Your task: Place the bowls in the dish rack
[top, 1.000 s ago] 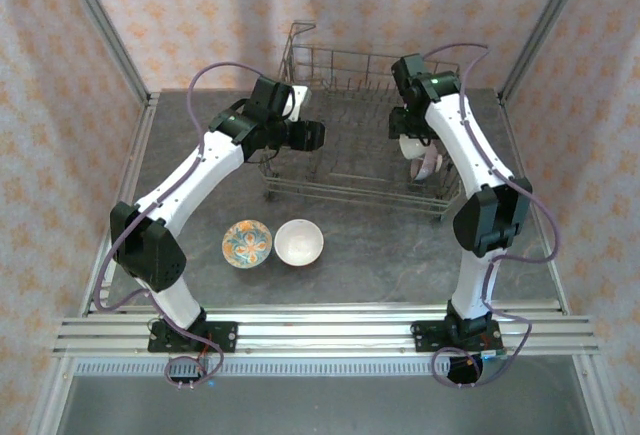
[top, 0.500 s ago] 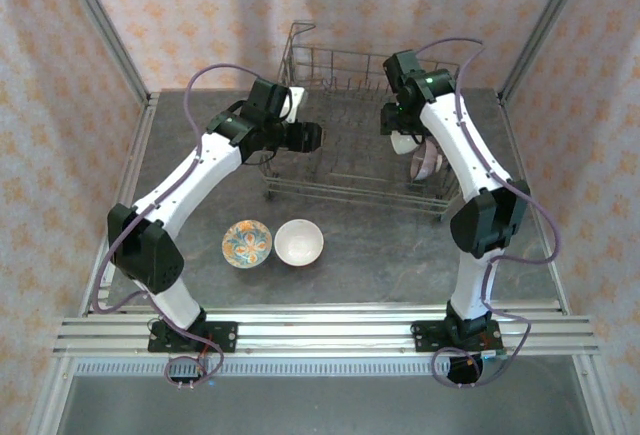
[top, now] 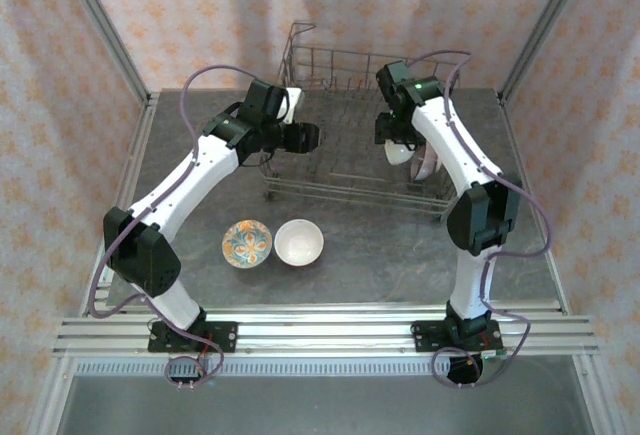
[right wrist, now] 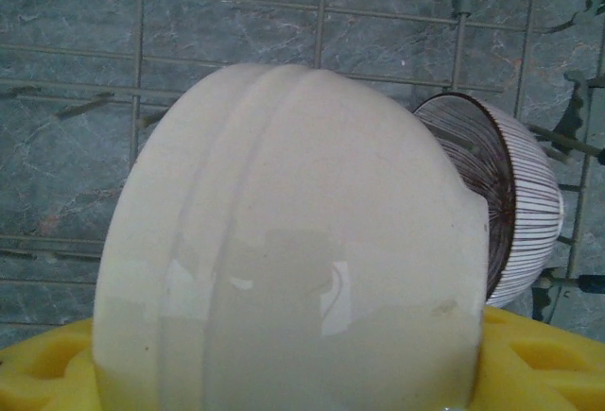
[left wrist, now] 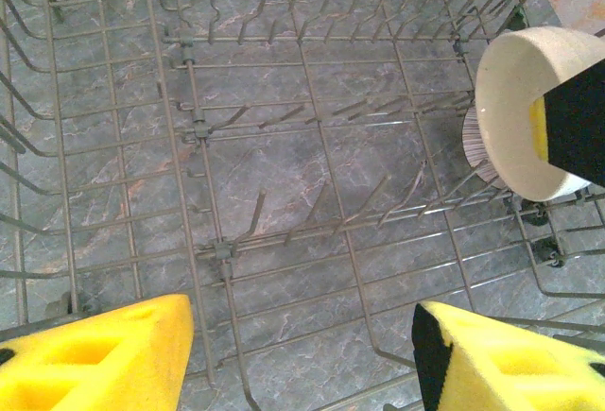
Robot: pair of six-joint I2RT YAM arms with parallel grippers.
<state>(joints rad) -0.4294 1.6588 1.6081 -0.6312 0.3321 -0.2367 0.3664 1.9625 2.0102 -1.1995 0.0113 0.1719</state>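
Since the cream bowl (right wrist: 284,241) hangs on its side in the right gripper (top: 393,137), with the yellow pads (right wrist: 43,373) pinching it from both sides, the step in hand looks to be seating it in the dish rack (top: 340,190). It is at the rack's right end, just beside the striped bowl (right wrist: 515,213) already standing on edge between the tines. Doing this well probably means lowering it into the next free slot toward the rack's middle, tilted alike, and letting go only once the wires carry it. Over the rack's left half, the left gripper (left wrist: 302,354) hovers with its fingers spread and empty. A floral bowl (top: 246,243) and a white bowl (top: 298,242) sit on the table in front.
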